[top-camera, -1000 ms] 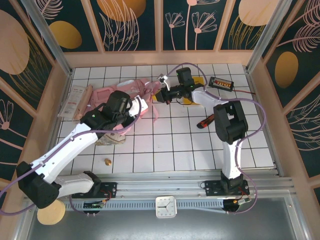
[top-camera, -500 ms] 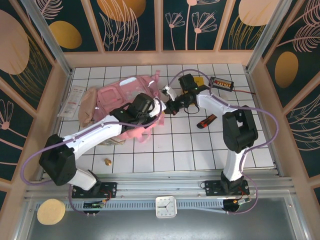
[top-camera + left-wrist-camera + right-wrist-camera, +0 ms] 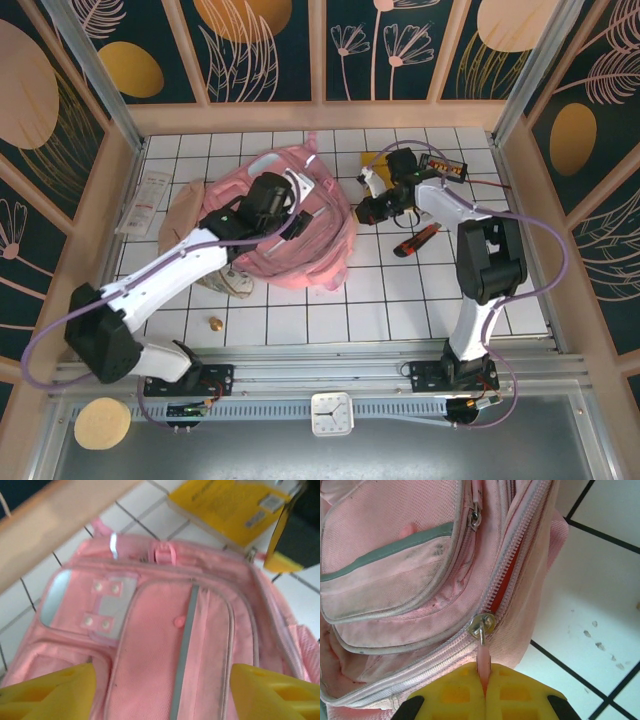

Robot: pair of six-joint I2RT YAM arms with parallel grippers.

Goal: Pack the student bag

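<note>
**Bag flat on the tabletop, zip pull pinched on the right, left fingers apart above it**

From the top camera I see the bag [image 3: 300, 255] lying flat on the tiled tabletop [image 3: 400, 300], left of centre and toward the far side. My left arm [image 3: 190, 260] reaches across over it. My right arm [image 3: 445, 205] comes in to the bag's right edge. A yellow book [image 3: 378, 160] lies just beyond that edge.

On the left wrist camera the left fingers [image 3: 50, 692] stand wide apart with nothing between them, hovering over the front pocket panel with its grey strip. The top handle loop and the book sit at the far end of that view.

On the right wrist camera the right fingers [image 3: 455, 697] are closed tight on the pink zip pull [image 3: 482, 660], just below the metal slider. The zip beside it gapes a little, showing red inside.

I judge the bag soft and floppy: thin fabric that folds and slides on the tiles, light while it holds little. The pull tab is small and could slip out of a pinch, and dragging on it alone will likely tow the whole bag. I would pin or pinch the fabric near the zip track, or take the top handle, to brace it.
</note>
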